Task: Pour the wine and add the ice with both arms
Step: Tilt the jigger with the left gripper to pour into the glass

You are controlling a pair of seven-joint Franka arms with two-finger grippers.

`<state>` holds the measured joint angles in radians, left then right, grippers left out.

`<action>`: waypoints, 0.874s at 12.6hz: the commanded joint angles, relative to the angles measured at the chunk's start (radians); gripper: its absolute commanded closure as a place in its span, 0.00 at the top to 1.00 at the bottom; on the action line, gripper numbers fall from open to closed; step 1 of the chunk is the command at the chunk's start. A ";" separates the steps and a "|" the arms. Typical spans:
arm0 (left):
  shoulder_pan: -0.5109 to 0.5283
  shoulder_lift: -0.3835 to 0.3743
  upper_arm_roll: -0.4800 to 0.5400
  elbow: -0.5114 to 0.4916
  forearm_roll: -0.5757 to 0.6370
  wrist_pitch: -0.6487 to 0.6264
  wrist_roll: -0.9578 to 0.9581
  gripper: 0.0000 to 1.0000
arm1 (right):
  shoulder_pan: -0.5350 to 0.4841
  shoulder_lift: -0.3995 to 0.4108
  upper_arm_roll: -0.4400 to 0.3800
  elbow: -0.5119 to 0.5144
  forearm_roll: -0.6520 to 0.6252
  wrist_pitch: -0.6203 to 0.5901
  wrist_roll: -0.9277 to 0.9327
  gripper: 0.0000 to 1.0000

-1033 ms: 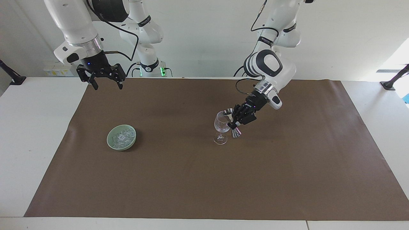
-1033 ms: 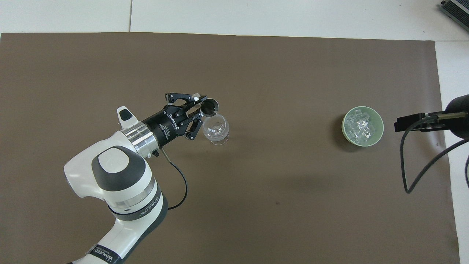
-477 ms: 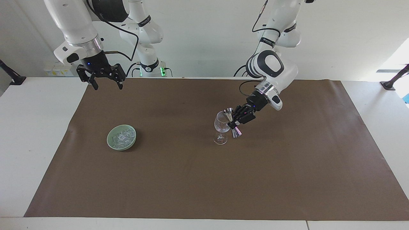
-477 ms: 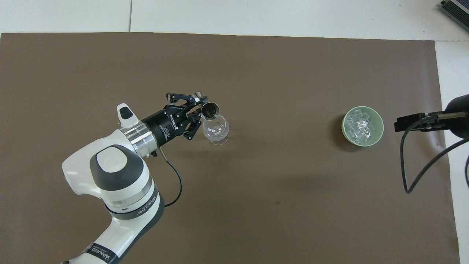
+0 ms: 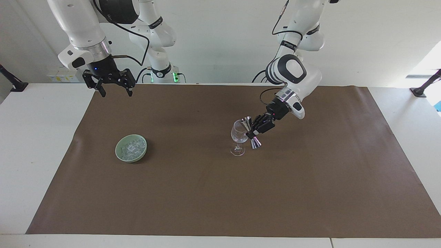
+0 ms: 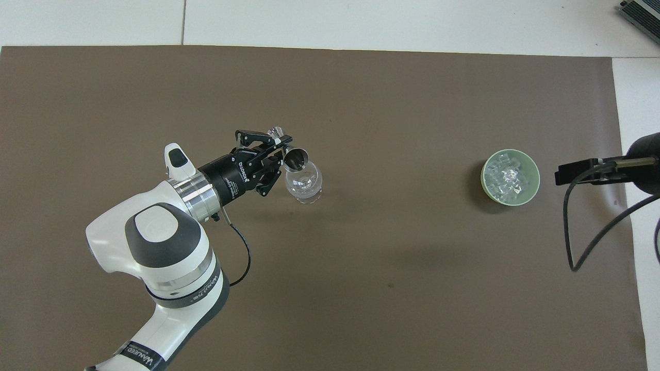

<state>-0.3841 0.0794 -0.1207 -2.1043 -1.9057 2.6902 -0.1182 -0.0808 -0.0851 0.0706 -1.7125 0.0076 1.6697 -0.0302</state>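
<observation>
A clear wine glass (image 5: 238, 136) (image 6: 304, 184) stands upright on the brown mat, toward the left arm's end. My left gripper (image 5: 253, 130) (image 6: 276, 154) is shut on a silver double-ended jigger (image 5: 250, 132) (image 6: 295, 157). The jigger is tilted, with its upper mouth at the glass rim. I can see no wine in the jigger or the glass. The ice (image 5: 132, 148) (image 6: 509, 176) is heaped in a pale green bowl (image 5: 119, 155) (image 6: 484, 180) toward the right arm's end. My right gripper (image 5: 114, 91) waits open, raised near the mat's right edge.
The brown mat (image 5: 220, 193) (image 6: 392, 103) covers most of the white table (image 5: 41, 144). A black cable of the right arm (image 6: 570, 226) hangs beside the bowl in the overhead view. Black clamps (image 5: 13, 82) sit at the table's corners by the robots.
The left arm has shifted slightly and the jigger's mouth has tipped a little further over the glass. The right arm has not moved.
</observation>
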 commanded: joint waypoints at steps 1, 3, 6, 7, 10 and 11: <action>0.005 -0.033 0.003 -0.033 0.011 -0.024 0.066 0.00 | -0.007 -0.022 0.000 -0.022 0.015 -0.004 -0.028 1.00; 0.005 -0.033 0.003 -0.033 0.013 -0.023 0.087 0.00 | -0.007 -0.024 0.000 -0.022 0.015 -0.004 -0.028 1.00; 0.005 -0.033 0.003 -0.034 0.025 -0.024 0.139 0.00 | -0.007 -0.022 0.000 -0.022 0.015 -0.004 -0.028 1.00; 0.007 -0.033 0.003 -0.034 0.034 -0.027 0.161 0.00 | -0.007 -0.024 0.000 -0.022 0.015 -0.004 -0.028 1.00; 0.007 -0.032 0.003 -0.036 0.057 -0.027 0.186 0.00 | -0.007 -0.024 0.000 -0.022 0.015 -0.005 -0.028 1.00; 0.005 -0.032 0.003 -0.036 0.057 -0.029 0.202 0.00 | -0.007 -0.024 0.000 -0.022 0.015 -0.004 -0.028 1.00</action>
<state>-0.3841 0.0793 -0.1210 -2.1079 -1.8649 2.6893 0.0573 -0.0808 -0.0851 0.0706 -1.7125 0.0076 1.6697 -0.0302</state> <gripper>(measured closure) 0.784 0.000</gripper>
